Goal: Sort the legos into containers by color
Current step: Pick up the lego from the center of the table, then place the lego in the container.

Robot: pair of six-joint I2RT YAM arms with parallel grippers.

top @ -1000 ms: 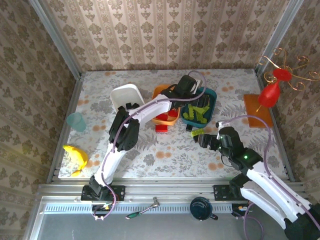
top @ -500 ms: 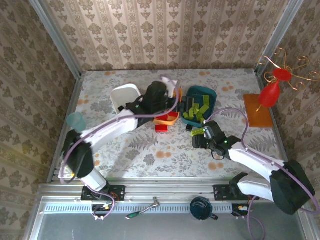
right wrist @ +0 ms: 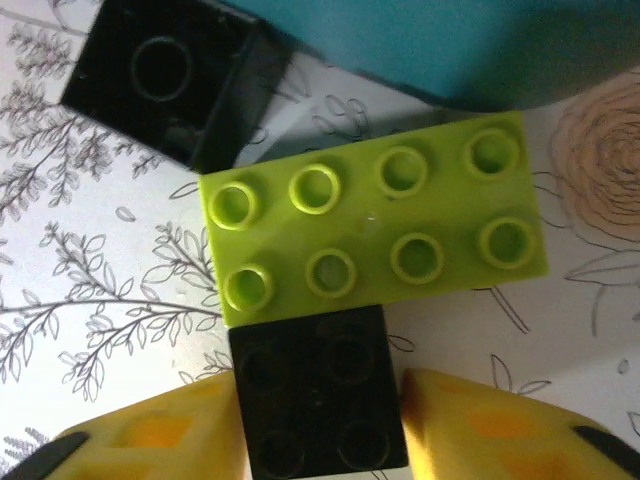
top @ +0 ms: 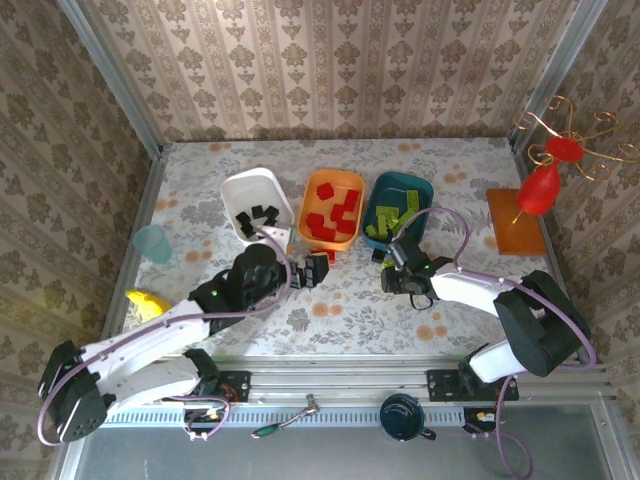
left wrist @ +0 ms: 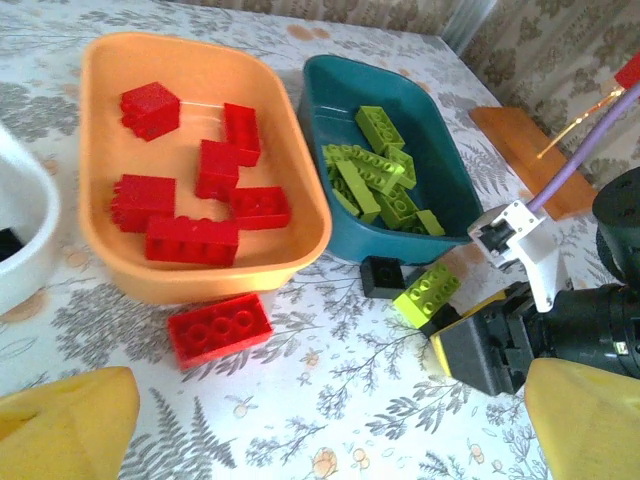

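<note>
Floral-patterned tabletop point(top: 470, 160) shows sorting nearly finished: near the dark teal plastic tub point(left wrist: 312, 110) a flat red plastic brick point(left wrist: 220, 330), lime-green brick point(left wrist: 427, 292) and loose black brick point(left wrist: 385, 275) await binning, right gripper point(right wrist: 320, 440) clamping another small black cube point(right wrist: 315, 370), left gripper point(top: 316, 268) jaws wide apart.

A floral-patterned table point(top: 330, 310) is being used as the carrying surface. In the upper middle of the top view, a white tub point(top: 250, 176), an orange tub point(top: 335, 174) and a teal tub point(top: 400, 178) are being borne side by side. A pale-blue cup point(top: 152, 243) and a yellow object point(top: 145, 303) are being supported at the left edge, and an orange mat point(top: 515, 222) at the right. Just below the orange tub a red brick point(left wrist: 219, 329) is being carried. Below the teal tub, a lime brick point(right wrist: 370, 220) is being flanked by a black brick point(right wrist: 170, 75) just beside it and a second black brick point(right wrist: 320, 395) touching its lower edge.
</note>
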